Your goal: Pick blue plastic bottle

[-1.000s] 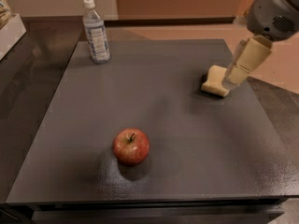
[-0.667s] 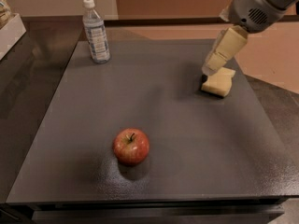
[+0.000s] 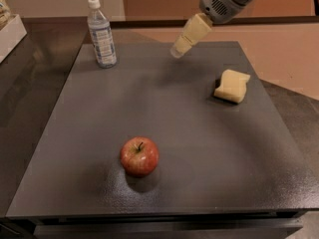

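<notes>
The blue plastic bottle (image 3: 101, 34) stands upright at the far left of the dark table (image 3: 164, 108). It is clear, with a white cap and a pale blue-and-white label. My gripper (image 3: 180, 49) hangs above the far middle of the table, well to the right of the bottle and apart from it. It holds nothing that I can see.
A red apple (image 3: 139, 156) sits near the table's front, left of centre. A pale yellow sponge (image 3: 232, 85) lies at the right. A white box (image 3: 9, 31) stands off the table at the far left. The table's right edge drops to a tan floor.
My gripper has moved left, from beside the yellow sponge to above the far middle of the table, closer to the bottle. Nothing else moved.
</notes>
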Robot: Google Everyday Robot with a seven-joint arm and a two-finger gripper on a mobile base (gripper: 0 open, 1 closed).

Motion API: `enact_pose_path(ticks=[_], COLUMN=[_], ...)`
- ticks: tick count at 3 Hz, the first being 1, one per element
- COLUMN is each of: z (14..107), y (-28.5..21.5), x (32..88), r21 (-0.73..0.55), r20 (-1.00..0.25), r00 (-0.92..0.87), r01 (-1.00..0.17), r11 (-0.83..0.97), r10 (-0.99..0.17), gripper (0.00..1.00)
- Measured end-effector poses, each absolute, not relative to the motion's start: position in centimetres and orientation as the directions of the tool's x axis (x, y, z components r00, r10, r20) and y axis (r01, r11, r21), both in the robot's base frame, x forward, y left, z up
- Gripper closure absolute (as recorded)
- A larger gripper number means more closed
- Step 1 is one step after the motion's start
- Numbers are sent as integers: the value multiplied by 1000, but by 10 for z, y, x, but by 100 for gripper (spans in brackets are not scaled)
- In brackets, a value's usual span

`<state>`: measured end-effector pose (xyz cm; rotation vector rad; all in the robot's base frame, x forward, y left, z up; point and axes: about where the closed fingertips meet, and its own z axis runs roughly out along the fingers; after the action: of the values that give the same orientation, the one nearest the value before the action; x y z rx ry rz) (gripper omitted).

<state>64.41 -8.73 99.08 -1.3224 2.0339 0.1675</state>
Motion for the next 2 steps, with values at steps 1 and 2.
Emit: enact_pose_path(ticks=[1, 2], z=[995, 998], y=[-33, -15], x=[690, 705], r21=[-267, -274], r20=[-690, -718], r00=[-224, -214], r01=[-805, -788], r11=[530, 551], r10=[-688, -663], gripper=[0, 0])
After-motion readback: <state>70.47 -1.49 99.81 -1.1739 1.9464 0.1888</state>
